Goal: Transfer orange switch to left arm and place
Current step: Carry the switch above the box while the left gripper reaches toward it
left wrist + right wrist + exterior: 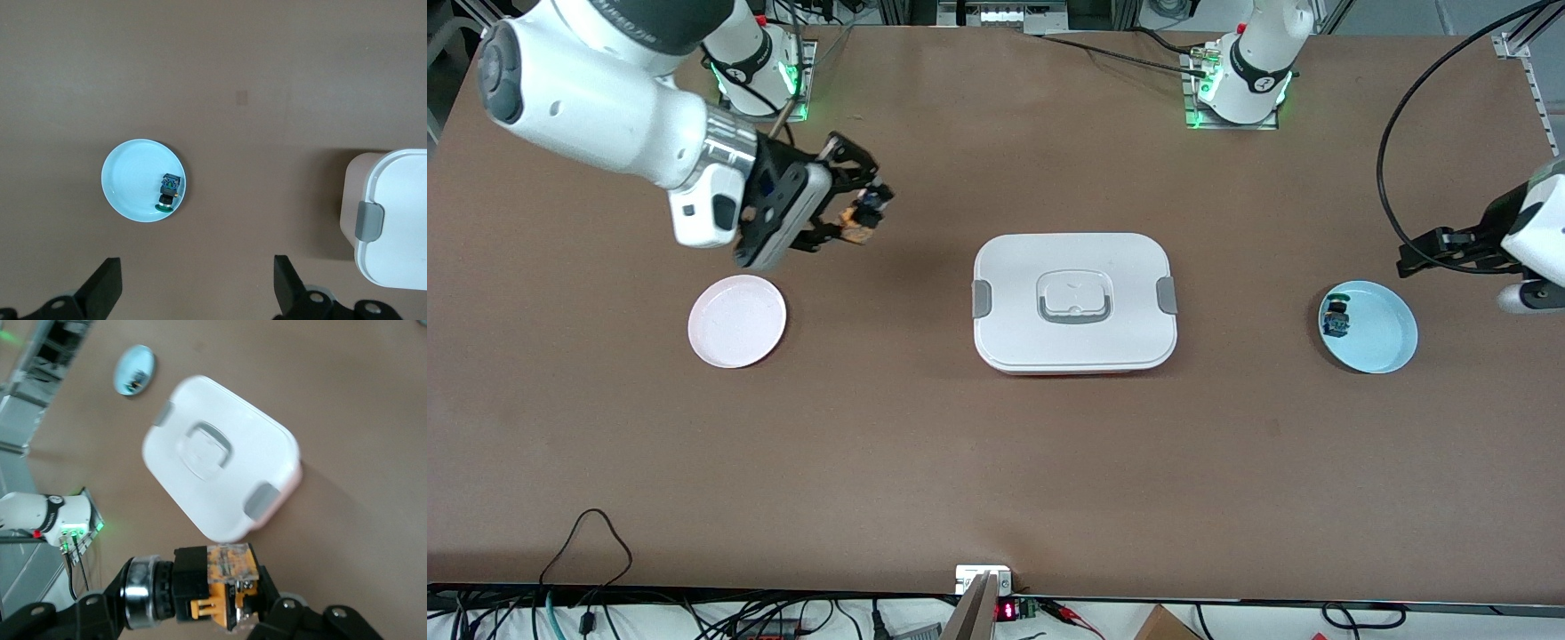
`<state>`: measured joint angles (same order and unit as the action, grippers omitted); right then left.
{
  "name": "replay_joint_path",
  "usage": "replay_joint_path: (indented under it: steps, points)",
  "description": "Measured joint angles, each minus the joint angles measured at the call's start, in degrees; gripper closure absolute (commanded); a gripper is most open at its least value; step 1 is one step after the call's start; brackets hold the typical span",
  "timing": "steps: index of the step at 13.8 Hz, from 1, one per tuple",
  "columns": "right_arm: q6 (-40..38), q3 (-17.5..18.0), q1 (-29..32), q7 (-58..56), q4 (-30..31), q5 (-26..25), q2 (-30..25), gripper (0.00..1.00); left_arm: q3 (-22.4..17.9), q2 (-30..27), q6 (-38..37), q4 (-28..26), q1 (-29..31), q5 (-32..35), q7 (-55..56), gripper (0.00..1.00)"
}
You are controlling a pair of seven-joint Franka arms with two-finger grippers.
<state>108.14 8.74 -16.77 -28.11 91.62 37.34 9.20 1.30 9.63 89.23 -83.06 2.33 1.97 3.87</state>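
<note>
The orange switch (pixel 860 218) is small and black with an orange part. It is held sideways in the right end effector (pixel 854 216), up in the air. The box (pixel 1074 302) is big and white with grey clips. Its lid is on, and it sits in the middle of the counter (pixel 996 462).

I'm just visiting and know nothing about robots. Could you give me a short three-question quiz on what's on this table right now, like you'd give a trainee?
1. True or false: the right gripper has its jaws shut on the small black switch with the orange cap.
2. What lies in the round light-blue plate?
A. nothing
B. a black switch with a green-blue cap
C. the orange-capped switch
3. Fill in: the large white lidded box with grey side clips stands between the blue plate and the round ____ plate.

Key:
1. True. It is held in the air, above the table near the pink plate; the left gripper waits open near the blue plate.
2. B
3. pink
</note>
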Motion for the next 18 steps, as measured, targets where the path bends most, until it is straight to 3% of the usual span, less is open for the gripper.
replay_joint_path:
  steps: [4,8,11,15,18]
  points:
    - [5.47,1.30,-1.62,-21.59,1.56,11.52,0.87,1.00,-0.36,1.44,-2.56,0.97,4.19,-9.16,-0.75,0.00]
    - [6.03,1.29,-1.79,-45.20,2.76,27.77,4.15,1.00,-0.49,1.83,-16.18,1.17,10.61,-30.35,-3.08,0.00]
    - [6.98,1.32,-2.94,-56.40,2.92,38.31,7.00,1.00,-0.32,3.37,-22.75,-1.48,11.40,-47.27,-3.03,0.00]
    - [15.13,1.43,-8.61,-66.34,2.93,53.82,9.51,1.00,2.78,4.12,-19.17,-11.46,10.62,-66.91,-3.74,0.00]
    - [17.11,1.43,-10.23,-70.80,2.93,59.53,10.44,1.00,10.64,4.26,-8.77,-14.41,10.32,-72.88,-4.95,0.00]
